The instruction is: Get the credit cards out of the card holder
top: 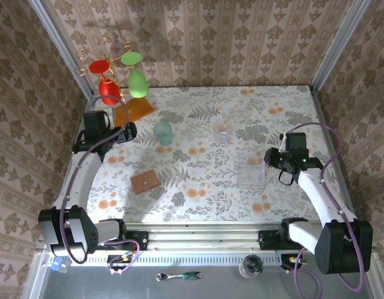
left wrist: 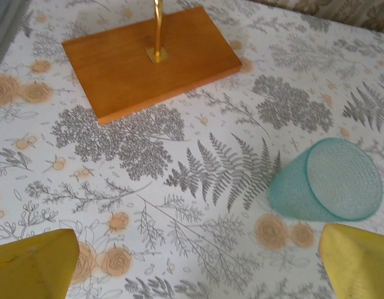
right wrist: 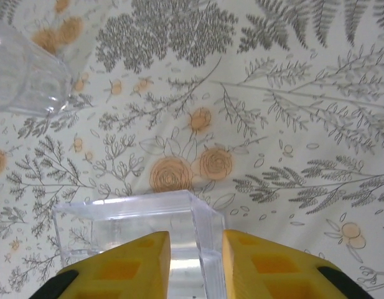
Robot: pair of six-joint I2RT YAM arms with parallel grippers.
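The card holder (top: 145,182) is seen folded shut and flat on the desk (top: 272,106), its brown cover upward. The credit cards are judged to be inside it, since no pocket is exposed.

The left tool (left wrist: 195,271) is held beyond the card holder and to its left, with its jaws wide apart and nothing between them. A teal cup (left wrist: 325,180) is seen just ahead of it, and a wooden rack base (left wrist: 148,59) farther off. The right tool (right wrist: 196,249) is set well to the right of the card holder, with its jaws drawn close on either side of one wall of a clear plastic box (right wrist: 142,215). Whether that wall is truly pinched cannot be told.

The holder is judged to be light, thin and somewhat supple. It is likely to slide on the patterned cloth if pushed from one side. It would best be taken at the free edge of the cover, opposite the fold, so that it can be lifted open. One half would probably have to be pinned down while the cards are drawn. The cards are expected to be stiff, smooth and slippery. They should be pinched on whatever short edge stands proud of the pocket and pulled in line with it.
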